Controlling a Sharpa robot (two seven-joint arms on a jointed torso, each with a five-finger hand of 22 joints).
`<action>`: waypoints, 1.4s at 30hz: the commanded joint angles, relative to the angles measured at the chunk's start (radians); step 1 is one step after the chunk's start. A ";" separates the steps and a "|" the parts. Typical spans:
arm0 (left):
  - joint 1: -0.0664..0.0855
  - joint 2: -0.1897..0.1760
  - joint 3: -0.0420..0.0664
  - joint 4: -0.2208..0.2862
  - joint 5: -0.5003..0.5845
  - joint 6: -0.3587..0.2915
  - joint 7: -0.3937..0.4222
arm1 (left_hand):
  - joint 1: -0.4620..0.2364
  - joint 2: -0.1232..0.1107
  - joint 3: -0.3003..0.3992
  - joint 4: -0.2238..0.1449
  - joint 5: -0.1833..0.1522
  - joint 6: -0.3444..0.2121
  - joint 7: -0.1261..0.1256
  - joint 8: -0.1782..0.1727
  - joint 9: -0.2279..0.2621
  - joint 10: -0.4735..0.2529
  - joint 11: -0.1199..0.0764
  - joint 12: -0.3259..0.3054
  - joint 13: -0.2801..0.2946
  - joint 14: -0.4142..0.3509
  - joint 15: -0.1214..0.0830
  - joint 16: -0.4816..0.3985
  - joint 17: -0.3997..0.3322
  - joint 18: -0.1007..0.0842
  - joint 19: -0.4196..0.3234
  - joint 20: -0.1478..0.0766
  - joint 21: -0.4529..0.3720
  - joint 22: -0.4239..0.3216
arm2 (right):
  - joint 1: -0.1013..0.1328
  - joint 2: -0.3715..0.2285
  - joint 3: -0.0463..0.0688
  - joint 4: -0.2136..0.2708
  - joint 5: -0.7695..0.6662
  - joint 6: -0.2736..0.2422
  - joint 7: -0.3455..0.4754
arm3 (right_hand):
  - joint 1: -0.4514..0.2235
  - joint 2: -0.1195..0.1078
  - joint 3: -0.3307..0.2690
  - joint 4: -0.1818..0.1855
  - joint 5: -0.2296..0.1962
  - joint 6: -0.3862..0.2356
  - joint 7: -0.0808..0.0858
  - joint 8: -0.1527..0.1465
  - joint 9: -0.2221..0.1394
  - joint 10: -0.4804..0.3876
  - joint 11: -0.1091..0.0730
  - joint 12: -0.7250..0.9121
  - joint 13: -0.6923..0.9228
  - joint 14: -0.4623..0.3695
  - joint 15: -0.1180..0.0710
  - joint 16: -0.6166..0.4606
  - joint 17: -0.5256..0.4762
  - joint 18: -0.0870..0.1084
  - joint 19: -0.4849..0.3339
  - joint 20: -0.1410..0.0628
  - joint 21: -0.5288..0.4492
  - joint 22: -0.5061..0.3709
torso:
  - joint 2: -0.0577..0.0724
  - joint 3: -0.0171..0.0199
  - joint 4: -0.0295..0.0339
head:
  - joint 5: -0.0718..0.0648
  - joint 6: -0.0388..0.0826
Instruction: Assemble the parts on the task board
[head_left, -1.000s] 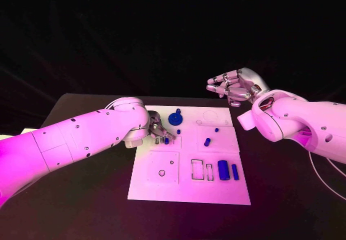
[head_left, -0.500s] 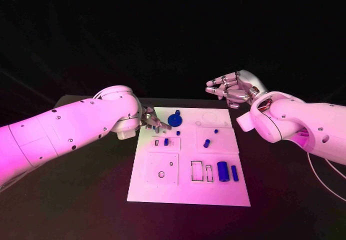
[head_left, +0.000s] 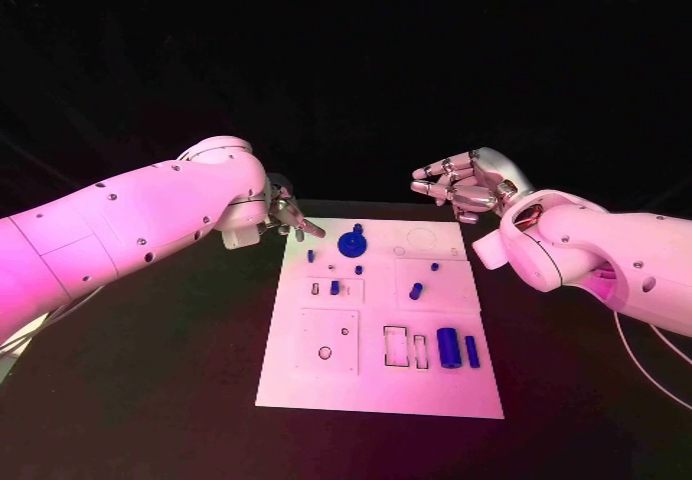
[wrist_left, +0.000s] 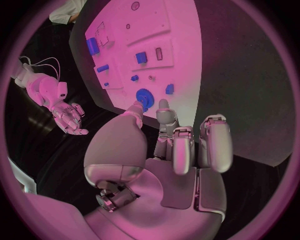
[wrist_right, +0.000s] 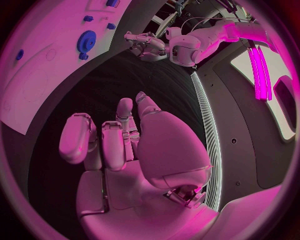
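Board (head_left: 378, 385) mid-table. Gear (head_left: 351, 242) at its 12 o'clock; large cylinder (head_left: 447, 347) at 4. Left hand (head_left: 283, 217) off the 11 o'clock corner, fingers loosely curled, holding nothing. Right hand (head_left: 462, 184) at 1, curled, holding nothing. Parts likely light, rigid, slick: pinch cylinder across its sides.

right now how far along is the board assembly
Early to midway, as far as I can tell. Looks done: the blue gear sits at the far end of the task board, with small blue pegs standing near it. In hand: nothing; the left hand and right hand hold no part. Left: the blue cylinder and bar lie loose beside two outlined slots.
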 joint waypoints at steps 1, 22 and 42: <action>0.002 0.026 -0.003 -0.054 -0.017 0.038 0.023 | 0.013 0.003 -0.006 0.000 0.000 0.000 0.000 -0.003 -0.005 -0.007 -0.001 -0.001 -0.002 0.106 0.008 0.002 0.263 0.005 0.048 0.006 -0.008 0.100 | -0.002 0.004 0.000 -0.002 -0.008 0.015 0.002 | -0.002 0.010 -0.008 0.001 0.000 0.000 0.005 -0.004 -0.002 -0.007 0.000 -0.004 0.000 0.044 0.000 -0.003 0.027 0.019 -0.008 -0.003 -0.004 -0.001 | 0.002 -0.0014 -0.0023 | 0.005 0.004; -0.043 0.109 -0.024 -0.205 -0.026 0.064 0.057 | -0.013 0.010 -0.057 0.031 -0.005 0.025 -0.005 0.000 -0.019 0.004 -0.004 0.015 0.003 0.106 0.006 0.002 0.263 0.003 0.052 0.007 -0.001 0.109 | -0.005 0.009 0.000 -0.008 -0.009 0.020 0.003 | -0.002 0.010 -0.008 0.001 0.000 0.000 0.005 -0.004 -0.002 -0.007 0.000 -0.004 0.000 0.044 0.000 -0.003 0.027 0.019 -0.008 -0.003 -0.004 -0.001 | 0.002 0.0002 -0.0043 | 0.012 0.006; -0.062 0.130 -0.027 -0.227 -0.027 0.065 0.071 | 0.019 0.026 -0.067 0.021 -0.003 0.030 -0.007 0.002 -0.023 0.002 -0.006 0.015 -0.001 0.106 0.005 0.002 0.263 0.004 0.052 0.005 -0.003 0.109 | -0.005 0.011 0.000 -0.008 -0.009 0.021 0.002 | -0.002 0.010 -0.008 0.001 0.000 0.000 0.005 -0.004 -0.002 -0.007 0.000 -0.004 0.000 0.044 0.000 -0.003 0.027 0.019 -0.008 -0.003 -0.004 -0.001 | 0.002 0.0001 -0.0030 | 0.010 0.004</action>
